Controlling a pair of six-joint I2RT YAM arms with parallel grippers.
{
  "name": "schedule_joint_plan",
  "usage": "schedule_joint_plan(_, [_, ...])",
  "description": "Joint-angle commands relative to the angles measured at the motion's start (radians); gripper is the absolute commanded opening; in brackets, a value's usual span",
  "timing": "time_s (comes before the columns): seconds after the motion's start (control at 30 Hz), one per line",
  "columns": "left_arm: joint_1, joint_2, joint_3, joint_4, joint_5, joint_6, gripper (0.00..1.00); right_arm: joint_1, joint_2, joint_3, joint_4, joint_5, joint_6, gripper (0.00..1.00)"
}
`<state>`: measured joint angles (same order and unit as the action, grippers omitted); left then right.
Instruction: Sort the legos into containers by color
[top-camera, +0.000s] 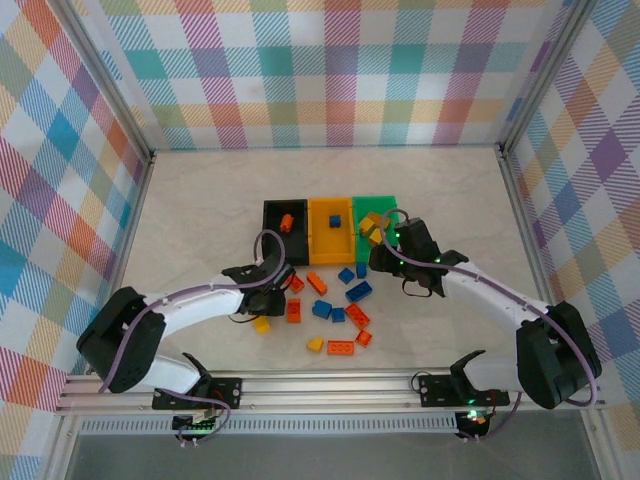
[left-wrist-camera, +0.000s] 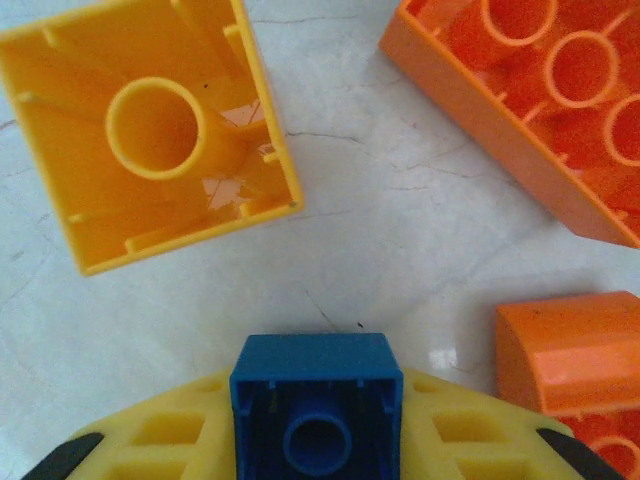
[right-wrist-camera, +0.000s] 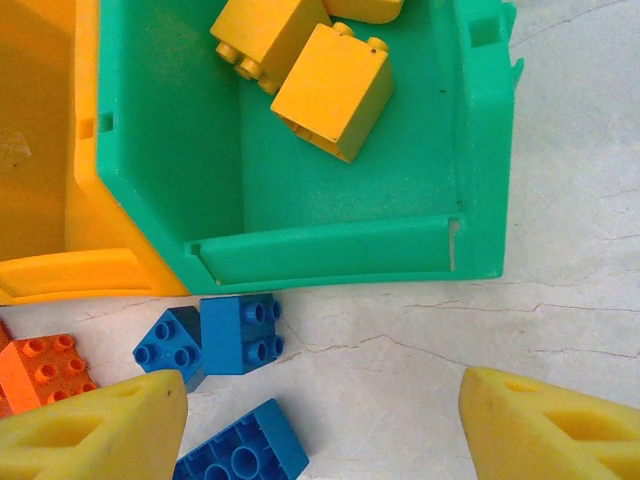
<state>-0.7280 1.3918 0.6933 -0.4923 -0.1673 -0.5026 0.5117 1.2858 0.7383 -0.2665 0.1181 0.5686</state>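
While the left gripper (left-wrist-camera: 315, 440) hangs low over the table (left-wrist-camera: 380, 240), its yellow pads (left-wrist-camera: 205, 400) press both sides of a blue brick (left-wrist-camera: 312, 372), so it reads as closed on that brick; hollow underside faces the wrist camera; cannot tell if it is off the table; a yellow brick (left-wrist-camera: 150, 130) lies upside down just beyond, orange bricks (left-wrist-camera: 540, 100) to the right. Right gripper (right-wrist-camera: 322, 385) is wide open, holding nothing, over bare table just beside the green bin (right-wrist-camera: 330, 255); yellow pieces (right-wrist-camera: 330, 90) lie inside it. In the top view the black bin (top-camera: 272, 208) has an orange piece, the yellow bin (top-camera: 312, 230) a blue one; loose legos (top-camera: 358, 291) lie scattered near the bins, between the arms. Handling guess: light, rigid, smooth plastic; slippery at corners, so squeeze flat opposite walls, centred, not the studs; won't crush; may twist if caught off-centre.
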Motion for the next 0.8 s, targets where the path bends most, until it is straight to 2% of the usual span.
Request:
schedule_joint_plan(0.0, [-0.045,-0.080,0.062,-0.070,0.005,-0.017,0.30,0.000,-0.023,-0.014,0.029,-0.009,0.011,0.73])
schedule_joint_plan(0.1, [-0.110,-0.102,0.143,-0.096,-0.008,-0.034,0.30,-0.001,-0.032,-0.020,0.033,-0.006,0.017,0.73])
schedule_joint_plan(0.2, [-0.123,-0.062,0.237,-0.043,0.035,-0.044,0.29,-0.001,-0.043,-0.025,0.034,-0.003,0.019,0.73])
schedule_joint_plan(0.37, [-0.121,0.170,0.511,-0.006,0.064,0.009,0.28,-0.001,-0.044,-0.029,0.021,0.000,0.018,0.73])
schedule_joint_plan(0.57, [-0.032,0.427,0.778,-0.056,0.058,0.050,0.24,-0.001,-0.061,-0.032,0.008,0.002,0.019,0.73])
schedule_joint_plan(0.77, [0.002,0.562,0.921,-0.106,0.028,0.071,0.28,-0.001,-0.077,-0.034,-0.001,0.005,0.016,0.73])
